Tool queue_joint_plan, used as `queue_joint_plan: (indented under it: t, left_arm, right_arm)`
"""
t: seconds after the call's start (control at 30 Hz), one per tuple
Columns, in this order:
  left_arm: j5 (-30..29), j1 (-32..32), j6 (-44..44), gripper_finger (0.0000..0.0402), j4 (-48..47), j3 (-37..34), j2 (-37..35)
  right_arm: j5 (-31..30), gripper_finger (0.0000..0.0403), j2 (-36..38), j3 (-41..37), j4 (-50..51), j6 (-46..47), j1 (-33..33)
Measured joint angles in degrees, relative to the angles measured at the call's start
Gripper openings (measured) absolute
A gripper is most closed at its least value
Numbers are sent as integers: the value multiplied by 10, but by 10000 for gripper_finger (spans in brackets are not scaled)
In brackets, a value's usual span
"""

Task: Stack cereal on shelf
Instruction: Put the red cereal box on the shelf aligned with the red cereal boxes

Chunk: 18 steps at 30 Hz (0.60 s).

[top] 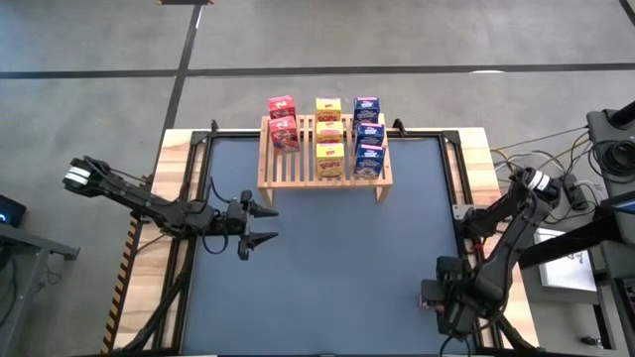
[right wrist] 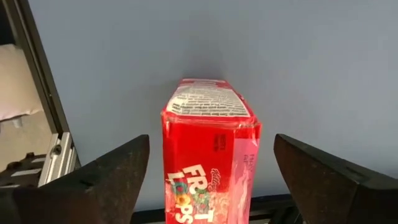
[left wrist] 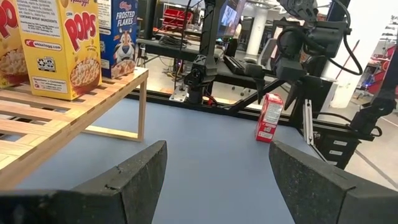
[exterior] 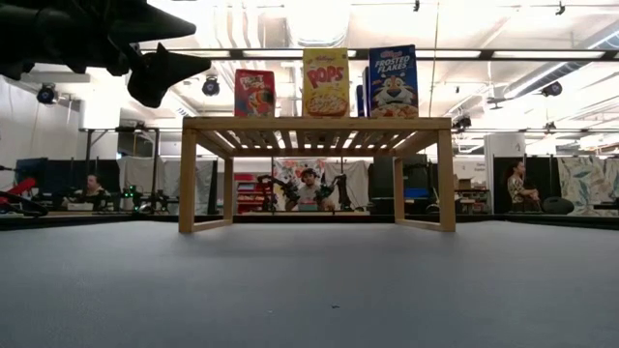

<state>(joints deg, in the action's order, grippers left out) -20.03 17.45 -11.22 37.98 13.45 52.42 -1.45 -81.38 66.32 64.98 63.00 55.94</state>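
Observation:
The wooden shelf (top: 325, 177) stands at the table's far middle. Upright on its slats are two red cereal boxes (top: 283, 122), three yellow ones (top: 329, 132) and three blue ones (top: 369, 134). One more red box (left wrist: 268, 117) stands upright on the blue mat near the table's right near corner. My right gripper (right wrist: 211, 180) points down over it, open, one finger on either side of the box's top (right wrist: 208, 109) with a gap on both sides. My left gripper (top: 266, 226) hovers open and level, left of the table's middle, with nothing between its fingers.
Bare blue mat (top: 337, 258) lies between both grippers and the shelf. A black frame rail (top: 458, 188) runs along the table's sides. Cables and equipment (top: 595, 159) sit off the right edge. People sit in the room behind the table (exterior: 308, 188).

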Motion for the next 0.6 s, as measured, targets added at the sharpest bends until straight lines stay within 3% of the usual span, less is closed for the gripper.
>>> queue_joint_plan:
  t: [0.6]
  left_arm:
    - [1,0,-11,267,0,0,0]
  right_arm:
    - [-1,204,6,-5,-5,-3,-1]
